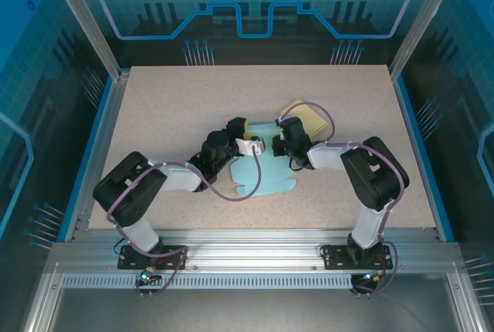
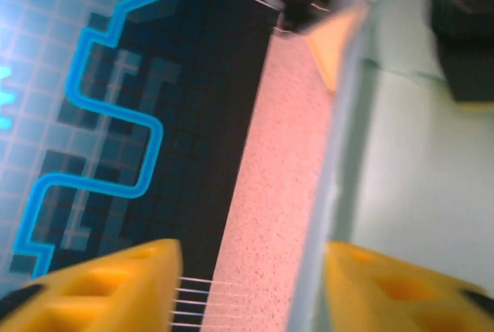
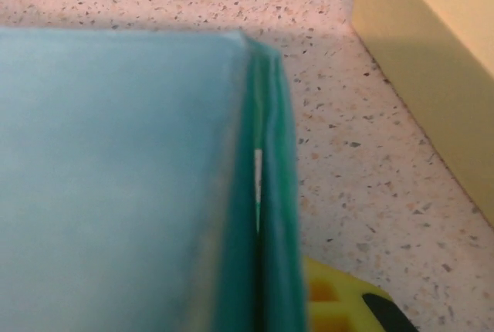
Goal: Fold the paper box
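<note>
Top external view: paper box (image 1: 262, 174) wall being raised, spread left hand (image 2: 251, 274) empty above the box; right hand (image 1: 281, 143) closure cannot be told; creasing needed next.

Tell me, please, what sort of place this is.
Probably a purpose-built robot work cell, perhaps in a laboratory: an aluminium frame encloses it, blue translucent panels with printed circuit patterns form its walls, and a speckled table sits inside.
</note>
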